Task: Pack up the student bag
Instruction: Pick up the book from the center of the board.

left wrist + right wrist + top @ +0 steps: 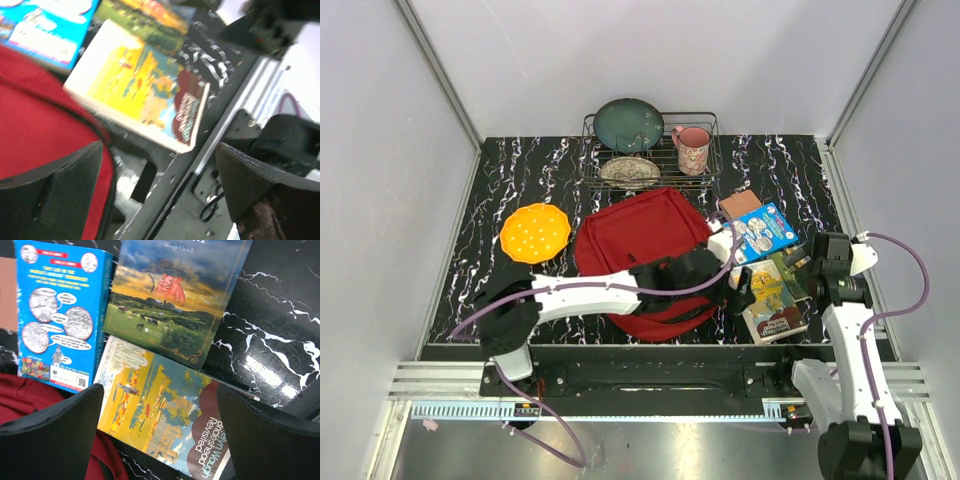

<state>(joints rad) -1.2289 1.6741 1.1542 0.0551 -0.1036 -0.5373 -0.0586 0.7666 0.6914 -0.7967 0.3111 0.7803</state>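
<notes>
While I look down from the top camera, the wire rack (665,165) at the back of the table holds a dark teal plate (629,124) standing on edge, a patterned dish (629,171) and a pink mug (691,150). The student bag (635,235) lies mid-table just in front of the rack. It is red and rounded, with black straps at its near edge; I cannot tell whether its zip is open. An orange plate (535,233) sits just left of it, and books lie to its right. My left arm (585,293) reaches across the bag's near side.

Through the left wrist camera, the left gripper (160,195) has its jaws wide with nothing between them. Red bag fabric fills the left, and a yellow-covered book (135,90) lies just beside the bag.

Through the right wrist camera, the right gripper (160,435) is likewise spread wide and empty above the yellow-covered book. That book touches a pig-cover book (175,295), and a blue book (60,315) lies alongside, next to the bag's red cloth.
</notes>
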